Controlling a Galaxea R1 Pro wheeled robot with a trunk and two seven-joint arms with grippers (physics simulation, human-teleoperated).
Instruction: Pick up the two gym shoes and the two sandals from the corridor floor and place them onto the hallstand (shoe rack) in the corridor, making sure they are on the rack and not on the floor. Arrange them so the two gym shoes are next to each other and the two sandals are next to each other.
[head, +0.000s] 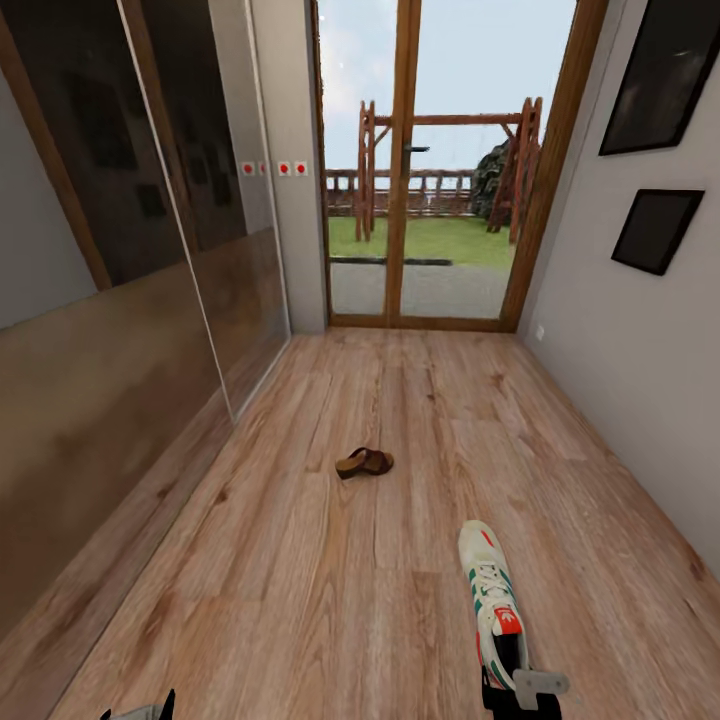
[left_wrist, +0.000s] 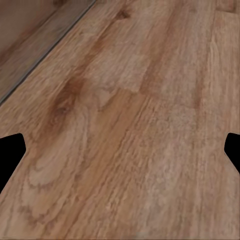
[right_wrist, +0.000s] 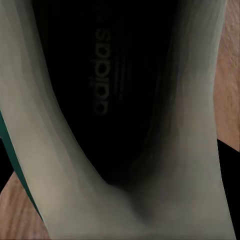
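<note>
Gripping one gym shoe (head: 492, 595), right end effector (head: 520, 690).

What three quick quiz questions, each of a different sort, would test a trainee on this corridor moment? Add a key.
1. True or false: the gym shoe is at the right gripper, its heel end toward the robot.
2. Multiple choice: the brown sandal lies (A) on the corridor floor, farther from the robot than the shoe, (B) inside the shoe, (C) against the glass door.
3. Fill in: the left wrist view has only bare ____ planks between the left gripper fingertips.

Key: 1 true; 2 A; 3 wood-grain floor. In the right wrist view the shoe's dark insole carries lettering.
</note>
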